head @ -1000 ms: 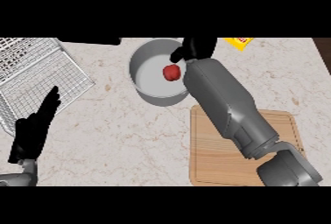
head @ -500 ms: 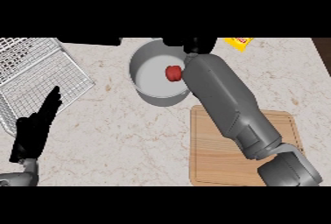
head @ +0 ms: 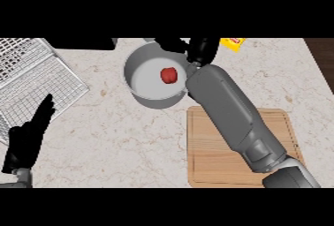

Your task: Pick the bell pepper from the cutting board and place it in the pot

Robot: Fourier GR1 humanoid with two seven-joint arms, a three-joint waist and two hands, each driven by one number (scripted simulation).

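A pale marbled counter [head: 130, 137] holds a wire rack [head: 32, 70] at left, dark floor at right.

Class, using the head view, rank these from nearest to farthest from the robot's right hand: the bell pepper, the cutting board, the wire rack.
Measured from the right hand, at the pot's far rim:
1. Bell pepper, just to its left, lying inside the pot.
2. Cutting board, lower in the view, under the right forearm.
3. Wire rack, far across at the counter's left edge.
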